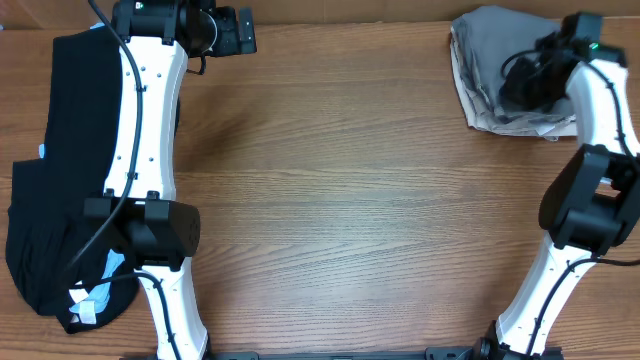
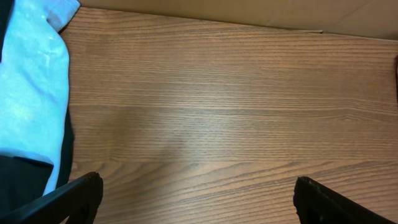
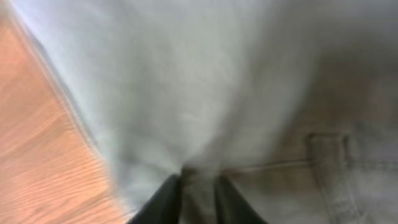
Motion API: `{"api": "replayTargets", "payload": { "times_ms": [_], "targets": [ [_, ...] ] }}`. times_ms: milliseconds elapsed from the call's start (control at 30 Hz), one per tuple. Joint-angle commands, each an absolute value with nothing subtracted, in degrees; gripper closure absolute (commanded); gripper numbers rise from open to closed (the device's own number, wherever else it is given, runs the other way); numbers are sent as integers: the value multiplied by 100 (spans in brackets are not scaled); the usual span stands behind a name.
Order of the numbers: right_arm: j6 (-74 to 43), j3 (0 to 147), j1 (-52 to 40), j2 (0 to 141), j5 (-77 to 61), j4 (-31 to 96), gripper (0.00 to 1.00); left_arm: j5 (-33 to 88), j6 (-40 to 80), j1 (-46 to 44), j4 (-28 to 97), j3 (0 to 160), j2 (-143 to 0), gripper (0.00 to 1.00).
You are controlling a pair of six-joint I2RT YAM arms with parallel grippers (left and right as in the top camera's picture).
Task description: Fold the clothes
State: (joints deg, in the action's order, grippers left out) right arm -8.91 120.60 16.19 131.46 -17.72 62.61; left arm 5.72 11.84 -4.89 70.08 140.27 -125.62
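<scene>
Your right hand [image 3: 199, 186] opening at the taupe-grey shorts [image 1: 490, 60], your left hand [image 2: 199, 180] spread apart well left of the shorts, black garment [image 1: 60, 150] farther left

Far right, shorts [image 1: 487, 62]; left, garment pile [image 1: 58, 125]

Four garments show, one of each kind. One pair of plain taupe-grey cloth shorts [image 1: 495, 55] lies folded at the far right corner of the counter [image 1: 350, 200], and one pair of beige cloth shorts [image 1: 465, 100] edges out beneath it. One black cloth garment [image 1: 50, 170] is heaped along the left edge, with one light-blue cloth garment [image 2: 31, 81] in that heap. There are two white-and-black jointed arms, the left arm [image 1: 150, 130] and the right arm [image 1: 605, 110]. Each carries one black two-finger gripper: left gripper [image 2: 196, 202], right gripper [image 3: 198, 190]. There is one brown wood-grain counter.
</scene>
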Motion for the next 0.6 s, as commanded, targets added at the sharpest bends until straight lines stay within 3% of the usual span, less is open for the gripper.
{"api": "replayTargets", "payload": {
  "times_ms": [0,200,233,267,300,567],
  "targets": [
    [-558,13233,1667,12414,-2156,6912,63,537,1092,-517,7004,14029,-12536,0],
    [-213,15015,1487,11758,-2161,8766,44,537,1092,-517,7004,14029,-12536,0],
    [-220,15268,1439,11636,-2176,9041,32,534,1092,-517,7002,14029,-12536,0],
    [-301,15463,1389,11526,-2226,9264,11,537,1092,-517,7002,14029,-12536,0],
    [-405,15655,1330,11395,-2292,9504,0,537,1092,-517,7002,14029,-12536,0],
    [-617,15893,1013,10492,-2366,9686,0,537,1092,-517,7002,14029,-12536,0]
  ]
}}
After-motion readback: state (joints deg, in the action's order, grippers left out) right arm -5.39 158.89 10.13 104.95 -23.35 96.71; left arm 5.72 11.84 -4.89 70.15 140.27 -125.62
